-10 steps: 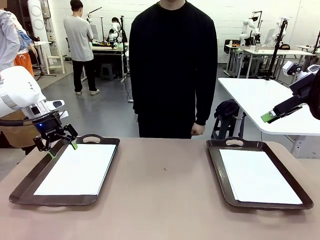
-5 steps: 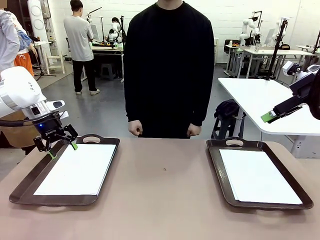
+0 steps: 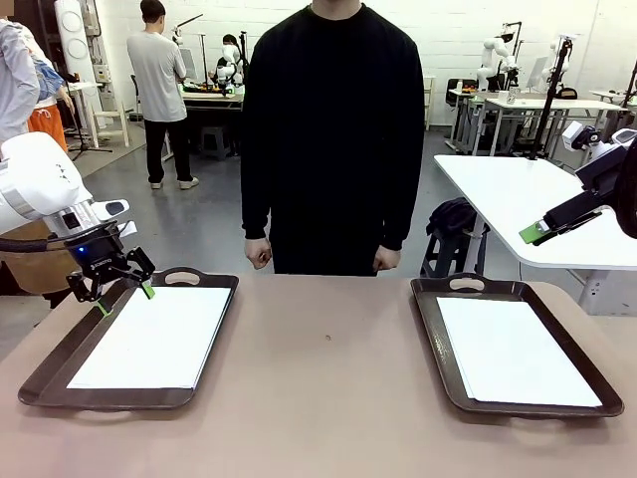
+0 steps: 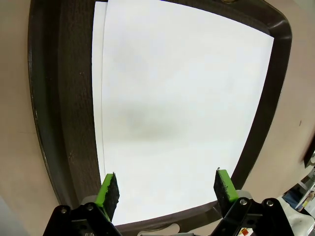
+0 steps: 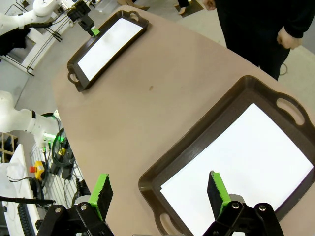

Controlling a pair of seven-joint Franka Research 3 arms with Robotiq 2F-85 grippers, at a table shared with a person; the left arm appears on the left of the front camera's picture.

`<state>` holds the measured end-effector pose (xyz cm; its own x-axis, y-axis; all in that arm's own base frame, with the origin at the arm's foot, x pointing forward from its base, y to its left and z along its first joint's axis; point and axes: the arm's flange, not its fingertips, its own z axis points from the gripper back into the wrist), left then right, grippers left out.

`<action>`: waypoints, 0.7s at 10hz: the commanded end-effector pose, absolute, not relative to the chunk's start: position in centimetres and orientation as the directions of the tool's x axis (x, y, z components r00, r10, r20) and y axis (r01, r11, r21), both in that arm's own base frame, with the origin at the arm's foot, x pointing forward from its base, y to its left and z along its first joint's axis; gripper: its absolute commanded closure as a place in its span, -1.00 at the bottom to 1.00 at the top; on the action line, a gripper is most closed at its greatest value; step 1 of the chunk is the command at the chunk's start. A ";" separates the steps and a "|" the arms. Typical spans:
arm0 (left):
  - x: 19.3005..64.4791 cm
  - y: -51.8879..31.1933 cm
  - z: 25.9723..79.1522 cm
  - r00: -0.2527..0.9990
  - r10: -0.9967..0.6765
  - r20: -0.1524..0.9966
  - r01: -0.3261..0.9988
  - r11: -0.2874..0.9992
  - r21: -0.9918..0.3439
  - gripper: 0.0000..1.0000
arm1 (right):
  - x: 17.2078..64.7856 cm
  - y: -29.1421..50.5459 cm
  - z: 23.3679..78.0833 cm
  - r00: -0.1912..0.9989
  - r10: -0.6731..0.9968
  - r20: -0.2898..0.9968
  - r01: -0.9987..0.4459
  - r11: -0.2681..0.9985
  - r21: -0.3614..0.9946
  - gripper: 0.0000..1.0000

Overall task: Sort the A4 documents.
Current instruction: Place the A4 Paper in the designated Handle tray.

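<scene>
Two stacks of A4 documents lie in dark brown trays. The left sheets (image 3: 154, 337) fill the left tray (image 3: 60, 360), and two slightly offset sheets (image 4: 177, 108) show in the left wrist view inside the tray rim (image 4: 54, 123). My left gripper (image 3: 124, 299) hovers open over that tray's far left corner, nothing between its jaws (image 4: 167, 187). The right sheets (image 3: 513, 351) lie in the right tray (image 3: 430, 334). My right gripper (image 3: 534, 233) hangs open, high and off to the right of that tray, looking down on the sheets (image 5: 246, 162) past its empty jaws (image 5: 158, 191).
A person in black stands at the table's far edge, hands (image 3: 261, 254) down at the sides. The brown tabletop (image 3: 323, 378) between the trays is bare. A white table (image 3: 508, 199) stands behind on the right.
The person shifted slightly to the left and both hands now hang in view. Neither arm moved and the sheets stayed put.
</scene>
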<state>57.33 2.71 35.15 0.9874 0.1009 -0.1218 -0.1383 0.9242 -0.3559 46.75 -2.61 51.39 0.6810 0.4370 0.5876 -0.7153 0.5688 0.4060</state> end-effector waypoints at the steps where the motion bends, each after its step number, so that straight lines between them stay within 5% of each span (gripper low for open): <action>1: 57.4 2.7 35.2 0.988 0.093 -0.120 -0.129 0.930 -0.343 -1.00 | 46.8 -2.5 51.4 0.680 0.439 0.588 -0.717 0.569 0.403 -1.00; 7: 57.4 2.7 35.2 0.988 0.093 -0.120 -0.129 0.930 -0.343 -1.00 | 46.8 -2.5 51.4 0.680 0.439 0.588 -0.717 0.569 0.403 -1.00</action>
